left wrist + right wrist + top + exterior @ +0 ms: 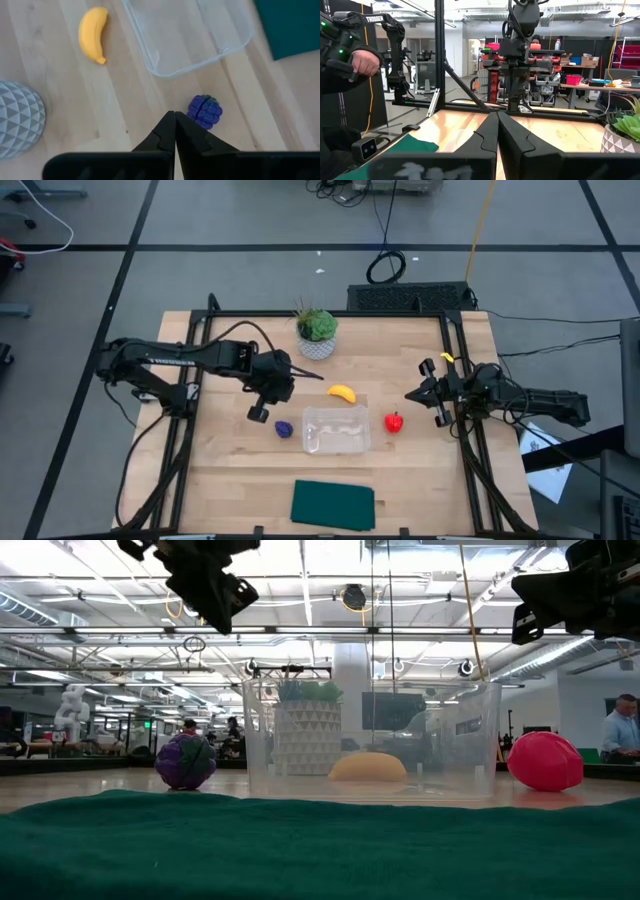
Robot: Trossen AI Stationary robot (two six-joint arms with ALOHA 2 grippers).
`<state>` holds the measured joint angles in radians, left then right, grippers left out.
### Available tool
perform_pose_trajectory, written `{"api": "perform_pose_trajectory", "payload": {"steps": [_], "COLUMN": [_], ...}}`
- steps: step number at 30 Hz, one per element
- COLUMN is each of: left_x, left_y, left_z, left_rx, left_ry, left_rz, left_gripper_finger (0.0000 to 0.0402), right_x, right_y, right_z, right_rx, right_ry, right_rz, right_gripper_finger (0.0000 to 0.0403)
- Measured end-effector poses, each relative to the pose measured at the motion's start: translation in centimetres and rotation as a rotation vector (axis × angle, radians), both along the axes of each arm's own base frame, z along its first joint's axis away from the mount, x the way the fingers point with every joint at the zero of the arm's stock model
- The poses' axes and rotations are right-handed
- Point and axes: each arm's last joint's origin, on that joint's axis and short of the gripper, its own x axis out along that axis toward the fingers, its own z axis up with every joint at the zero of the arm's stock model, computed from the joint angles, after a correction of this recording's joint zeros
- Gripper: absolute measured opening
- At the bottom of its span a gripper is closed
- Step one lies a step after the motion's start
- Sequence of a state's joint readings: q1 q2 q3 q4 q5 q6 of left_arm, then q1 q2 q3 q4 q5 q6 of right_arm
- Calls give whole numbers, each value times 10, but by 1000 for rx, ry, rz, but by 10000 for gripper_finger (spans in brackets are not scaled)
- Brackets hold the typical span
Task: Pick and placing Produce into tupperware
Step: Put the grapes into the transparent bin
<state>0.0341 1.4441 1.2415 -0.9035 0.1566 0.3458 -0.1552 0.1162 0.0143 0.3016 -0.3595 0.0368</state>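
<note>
The produce lies on the wooden table: a yellow banana (342,393) (93,34), a dark purple roundish piece (284,428) (204,111) and a red fruit (395,422) (545,761). The clear tupperware (310,442) (190,67) stands between them with nothing in it. My left gripper (262,408) (174,116) hangs shut above the table, slanting down, just beyond the purple piece and clear of it. My right gripper (412,395) (497,116) waits shut at the table's right side, raised and about level.
A potted plant in a white patterned pot (317,332) (17,120) stands at the far middle. A dark green cloth (333,505) lies at the near edge. Black frame rails (462,380) run along both sides. A person's hand (362,62) shows beyond the table.
</note>
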Motion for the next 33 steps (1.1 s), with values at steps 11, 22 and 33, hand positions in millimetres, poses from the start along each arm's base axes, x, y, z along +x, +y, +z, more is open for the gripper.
{"api": "perform_pose_trajectory", "payload": {"steps": [11, 22, 33], "left_x": [3, 7, 8], "left_y": [-2, -9, -15], "left_z": [-10, -8, -7], "left_rx": [113, 160, 53], "left_ry": [58, -12, -1], "left_rz": [-98, -184, -30], "left_gripper_finger": [6, 13, 19], "right_x": [1, 2, 2], "right_y": [0, 0, 0], "right_z": [-1, -2, -2], "right_rx": [4, 6, 6], "right_ry": [13, 20, 21], "right_rz": [0, 0, 0], "right_gripper_finger": [0, 0, 0]}}
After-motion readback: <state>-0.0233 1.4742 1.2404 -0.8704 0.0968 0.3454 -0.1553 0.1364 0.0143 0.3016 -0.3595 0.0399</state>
